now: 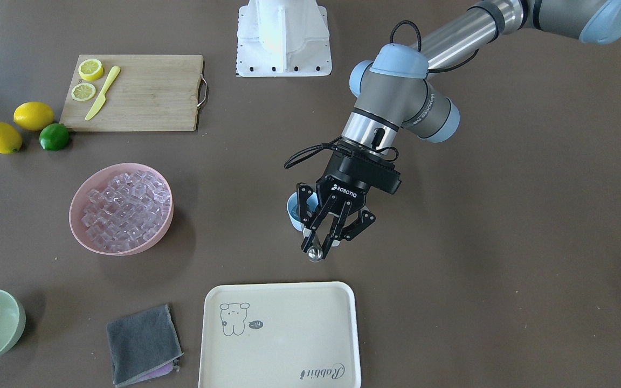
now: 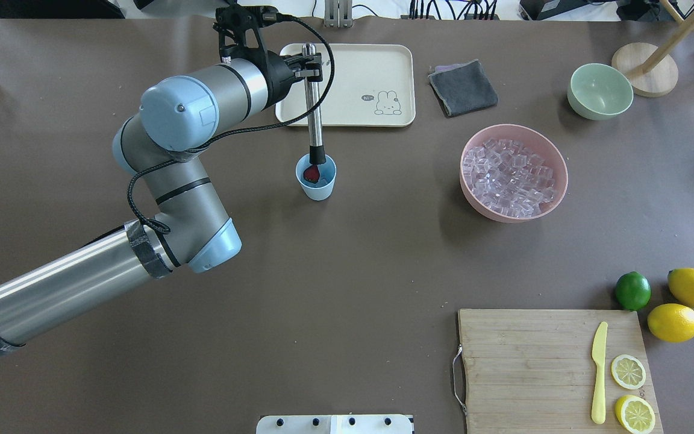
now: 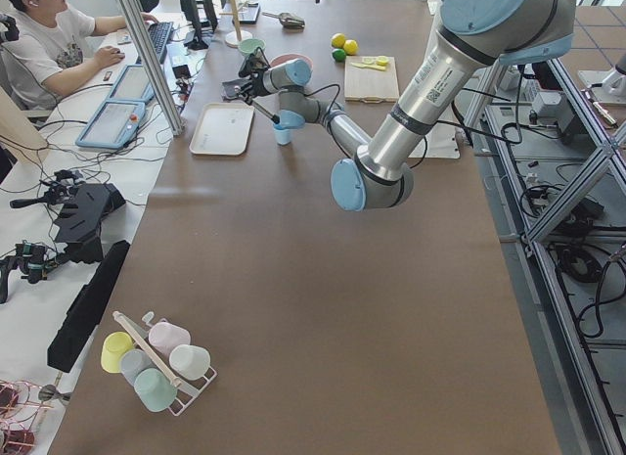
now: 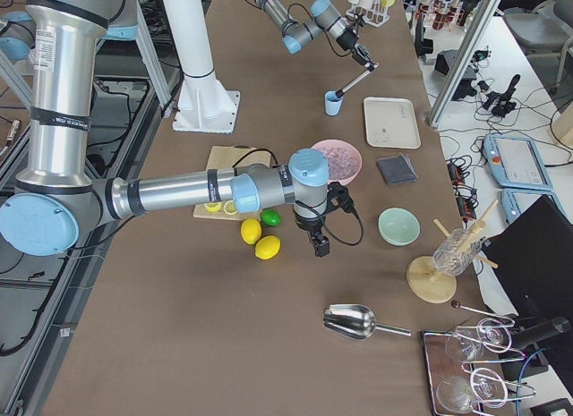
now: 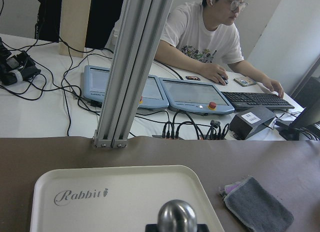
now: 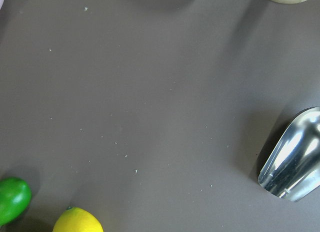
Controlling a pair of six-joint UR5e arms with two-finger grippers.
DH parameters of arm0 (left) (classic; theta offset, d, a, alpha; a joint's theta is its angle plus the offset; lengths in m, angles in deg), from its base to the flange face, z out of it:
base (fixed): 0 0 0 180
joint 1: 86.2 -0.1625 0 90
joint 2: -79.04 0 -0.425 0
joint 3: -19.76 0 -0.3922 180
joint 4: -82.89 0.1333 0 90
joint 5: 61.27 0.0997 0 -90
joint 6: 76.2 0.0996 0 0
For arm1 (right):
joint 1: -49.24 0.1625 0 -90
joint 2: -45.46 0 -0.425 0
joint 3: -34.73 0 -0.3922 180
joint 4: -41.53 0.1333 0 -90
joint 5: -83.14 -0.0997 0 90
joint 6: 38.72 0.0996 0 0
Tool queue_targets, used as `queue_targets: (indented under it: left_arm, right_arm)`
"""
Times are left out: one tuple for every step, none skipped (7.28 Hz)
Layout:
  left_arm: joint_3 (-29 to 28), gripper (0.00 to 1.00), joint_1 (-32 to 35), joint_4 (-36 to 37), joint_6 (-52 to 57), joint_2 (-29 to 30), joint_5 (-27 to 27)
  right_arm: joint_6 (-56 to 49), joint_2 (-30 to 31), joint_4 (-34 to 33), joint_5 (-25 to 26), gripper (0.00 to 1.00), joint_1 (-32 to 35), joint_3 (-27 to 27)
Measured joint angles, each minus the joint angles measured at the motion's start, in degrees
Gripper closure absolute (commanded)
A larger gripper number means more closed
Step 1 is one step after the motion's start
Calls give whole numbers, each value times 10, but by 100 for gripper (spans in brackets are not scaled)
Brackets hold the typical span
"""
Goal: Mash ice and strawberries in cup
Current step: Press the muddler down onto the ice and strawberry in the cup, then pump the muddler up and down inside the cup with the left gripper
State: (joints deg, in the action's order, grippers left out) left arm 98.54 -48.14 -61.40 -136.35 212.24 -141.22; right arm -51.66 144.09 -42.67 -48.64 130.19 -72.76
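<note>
Presently, one small red strawberry [image 2: 309, 174] lies inside the light-blue tapered plastic cup [image 2: 318, 190], which stands mid-table near the cream rectangular tray [image 2: 359, 66]. A long steel muddler with a black tip [image 2: 313, 108] has that tip at the cup's mouth, above the berry. Its long axis leans up and away from the robot to the left gripper [image 2: 308, 67], whose fingers are clamped on its upper end. Clear ice cubes [image 2: 512, 178] fill the round pink bowl [image 2: 515, 216], well apart from the cup; ice in the cup cannot be confirmed. The right gripper [image 4: 320, 246] is far off, and its finger state cannot be told. Judgement: pressing should follow the rod's axis.

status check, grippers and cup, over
Left gripper shut on muddler, its tip at the cup's mouth, above the strawberry. Right gripper off by the lemons, state unclear. Ice in the pink bowl; nothing blocking the cup.
</note>
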Motion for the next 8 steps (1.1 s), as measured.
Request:
queue_targets:
  left_arm:
    - [-1, 100, -4, -2, 0, -3, 3]
    - [-1, 100, -9, -4, 0, -7, 4]
    - [-1, 100, -15, -4, 1, -13, 5]
    - [-2, 100, -20, -4, 1, -18, 9]
    - [-1, 100, -25, -4, 1, -20, 17]
    - [3, 100, -28, -4, 1, -18, 21]
    - [12, 100, -29, -2, 1, -17, 21]
    - [27, 100, -28, 3, 3, -16, 19]
  right_arm:
    - [1, 0, 0, 0, 1, 0, 0]
    - [1, -1, 0, 0, 1, 0, 0]
    - [2, -1, 0, 0, 1, 0, 0]
    - [2, -1, 0, 1, 1, 0, 0]
    - [2, -1, 0, 2, 1, 0, 1]
    - [2, -1, 0, 3, 1, 0, 1]
    - [2, -1, 0, 3, 1, 0, 1]
    - [2, 0, 0, 3, 1, 0, 0]
